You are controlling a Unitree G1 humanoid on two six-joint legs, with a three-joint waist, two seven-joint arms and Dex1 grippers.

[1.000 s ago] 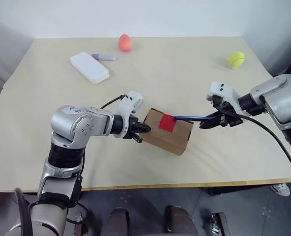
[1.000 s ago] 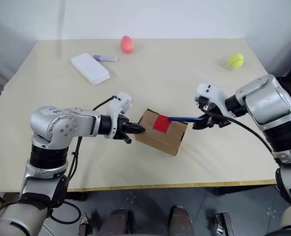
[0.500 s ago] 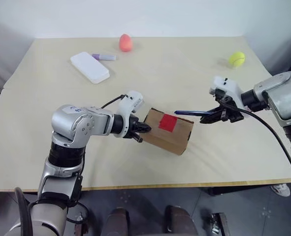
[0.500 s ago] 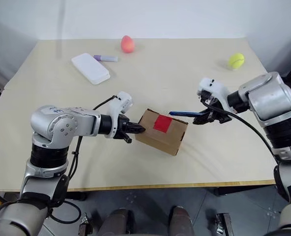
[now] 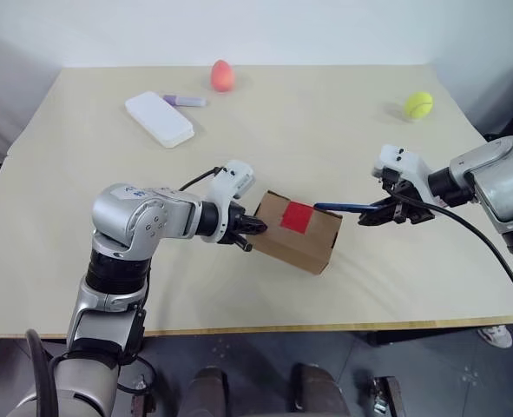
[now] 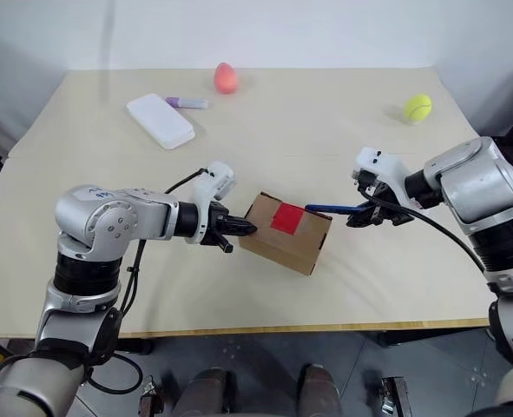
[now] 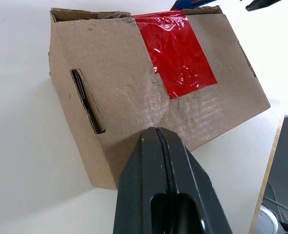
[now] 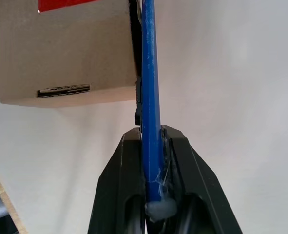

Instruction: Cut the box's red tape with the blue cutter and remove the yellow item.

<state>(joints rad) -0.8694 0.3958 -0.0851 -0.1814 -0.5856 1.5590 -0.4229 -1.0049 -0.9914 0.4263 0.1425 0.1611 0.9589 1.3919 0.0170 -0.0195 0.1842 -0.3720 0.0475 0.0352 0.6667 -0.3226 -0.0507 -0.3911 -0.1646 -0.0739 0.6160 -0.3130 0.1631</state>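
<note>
While one box (image 5: 297, 231) sits taped, two grippers flank it.

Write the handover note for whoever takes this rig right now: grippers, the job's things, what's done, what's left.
Left gripper: shut, its tips pressed against the box on the side toward the robot's left.
Right gripper: shut on the blue cutter, whose tip sits at the box's far edge, at the red tape.
Done: cutter picked up, box braced.
Left: the tape looks whole, so cut it, open the flaps, take out the yellow item.
</note>
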